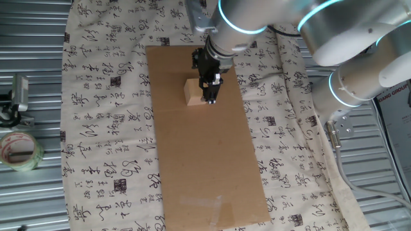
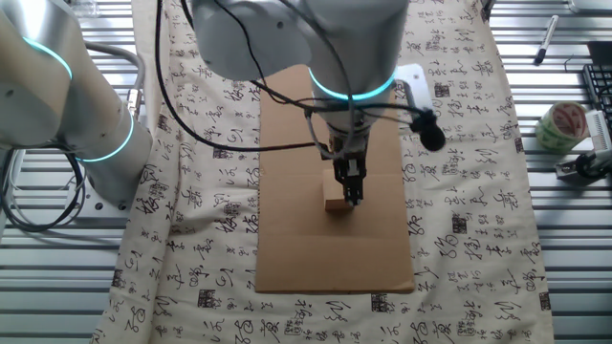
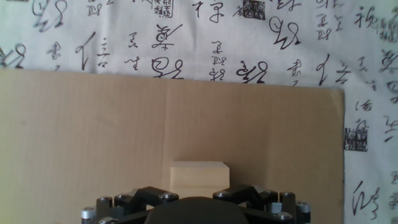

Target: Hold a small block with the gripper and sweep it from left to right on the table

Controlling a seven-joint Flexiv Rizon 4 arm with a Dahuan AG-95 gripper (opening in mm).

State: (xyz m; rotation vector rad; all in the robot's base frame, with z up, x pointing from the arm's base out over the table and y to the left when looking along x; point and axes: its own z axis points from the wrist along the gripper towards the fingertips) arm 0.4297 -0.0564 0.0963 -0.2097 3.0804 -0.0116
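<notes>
Your small block sits square, no long axis; plain pale wood; your open hand is above it.

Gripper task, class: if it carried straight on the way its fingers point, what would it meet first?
The block, below the gripper tip, with the cardboard beneath; whether block and gripper already touch is unclear.

two opposite overhead views, close hand view
</notes>
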